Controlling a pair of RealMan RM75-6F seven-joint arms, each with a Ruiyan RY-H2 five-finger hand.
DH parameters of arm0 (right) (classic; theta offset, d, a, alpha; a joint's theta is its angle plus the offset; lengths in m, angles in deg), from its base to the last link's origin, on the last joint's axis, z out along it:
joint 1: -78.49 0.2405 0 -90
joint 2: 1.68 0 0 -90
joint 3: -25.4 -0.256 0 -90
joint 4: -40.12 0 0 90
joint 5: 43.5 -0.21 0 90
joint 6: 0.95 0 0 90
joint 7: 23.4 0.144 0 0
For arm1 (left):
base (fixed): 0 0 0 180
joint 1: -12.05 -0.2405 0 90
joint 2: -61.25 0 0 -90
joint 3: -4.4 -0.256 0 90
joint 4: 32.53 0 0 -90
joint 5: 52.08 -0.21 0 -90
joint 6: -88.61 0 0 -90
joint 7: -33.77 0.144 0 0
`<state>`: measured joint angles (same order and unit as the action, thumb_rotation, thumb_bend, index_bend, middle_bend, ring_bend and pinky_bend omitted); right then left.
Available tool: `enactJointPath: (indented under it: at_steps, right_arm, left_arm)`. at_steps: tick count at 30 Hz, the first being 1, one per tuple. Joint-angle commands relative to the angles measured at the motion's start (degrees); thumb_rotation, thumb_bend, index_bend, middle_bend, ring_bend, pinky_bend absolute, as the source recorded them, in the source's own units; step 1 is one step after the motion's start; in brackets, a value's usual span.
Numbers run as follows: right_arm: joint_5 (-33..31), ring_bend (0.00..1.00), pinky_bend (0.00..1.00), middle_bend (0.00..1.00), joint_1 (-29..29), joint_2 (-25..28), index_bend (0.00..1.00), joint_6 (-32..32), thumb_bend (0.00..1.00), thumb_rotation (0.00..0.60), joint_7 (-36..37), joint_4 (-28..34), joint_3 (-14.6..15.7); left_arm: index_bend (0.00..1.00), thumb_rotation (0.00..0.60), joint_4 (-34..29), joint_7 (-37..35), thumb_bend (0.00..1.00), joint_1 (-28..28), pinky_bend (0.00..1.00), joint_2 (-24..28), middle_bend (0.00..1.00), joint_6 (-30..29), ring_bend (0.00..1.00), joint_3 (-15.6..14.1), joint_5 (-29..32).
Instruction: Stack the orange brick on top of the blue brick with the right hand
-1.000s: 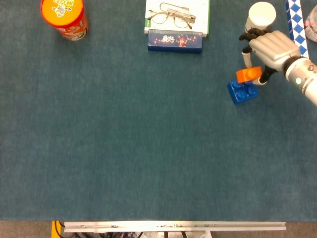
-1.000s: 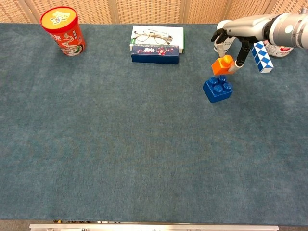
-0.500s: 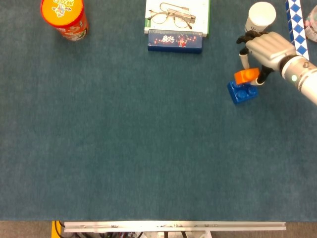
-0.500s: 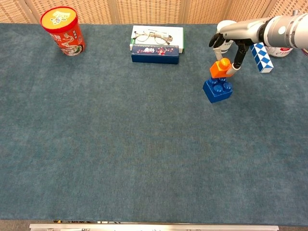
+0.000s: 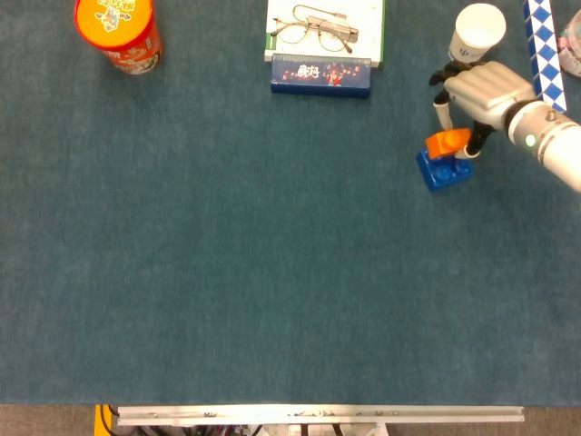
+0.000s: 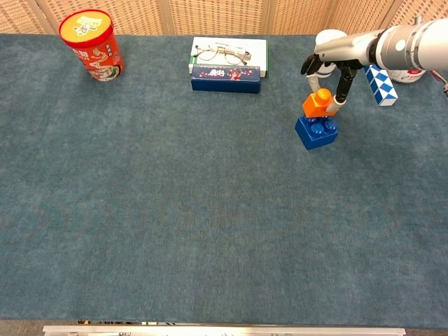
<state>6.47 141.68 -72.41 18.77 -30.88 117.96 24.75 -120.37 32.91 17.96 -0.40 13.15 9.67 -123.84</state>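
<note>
Your right hand [image 6: 334, 61] pinches the small orange plastic brick [image 6: 318, 103] just over the square blue plastic brick [image 6: 316, 131] beneath; seat it, then release.

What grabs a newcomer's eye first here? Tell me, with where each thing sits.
The right hand at the far right, pinching an orange brick just over the blue brick; whether they touch is unclear. Next, the red snack can in the far left corner, then the glasses lying on a box at the table's far edge.
</note>
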Motion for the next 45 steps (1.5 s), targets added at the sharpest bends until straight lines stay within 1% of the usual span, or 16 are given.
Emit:
enactJointPath:
  at_steps: [1,16,25,35,45]
  right_arm:
    - [-0.3,0.02,0.13,0.15,0.4,-0.2,0.6,-0.1,0.2,0.6,0.2,-0.3,0.5]
    - [-0.7,0.02,0.13,0.15,1.9,-1.3,0.6,-0.2,0.2,0.6,1.3,-1.6,2.4]
    - [-0.4,0.02,0.13,0.15,2.4,-1.9,0.6,-0.9,0.2,0.6,2.4,-2.4,2.6]
    - [0.5,0.02,0.13,0.15,3.9,-1.0,0.6,-3.8,0.2,0.6,4.3,-2.3,2.5]
    - [-1.1,0.02,0.13,0.15,6.2,-1.0,0.6,-5.0,0.2,0.6,4.9,-2.9,5.0]
  left_arm:
    - [0.46,0.6,0.0,-0.1,0.0,0.0,0.52,0.0,0.47,0.0,0.38,0.0,0.0]
    - [0.46,0.6,0.0,-0.3,0.0,-0.1,0.52,0.1,0.46,0.0,0.38,0.1,0.1]
    - [0.46,0.6,0.1,-0.4,0.0,-0.1,0.52,0.2,0.47,0.1,0.38,0.1,0.2]
    - [0.46,0.6,0.0,-0.3,0.0,-0.2,0.52,0.3,0.46,-0.1,0.38,0.1,0.2]
    - [0.46,0.6,-0.2,-0.2,0.0,-0.3,0.52,0.3,0.46,-0.3,0.38,0.1,0.1]
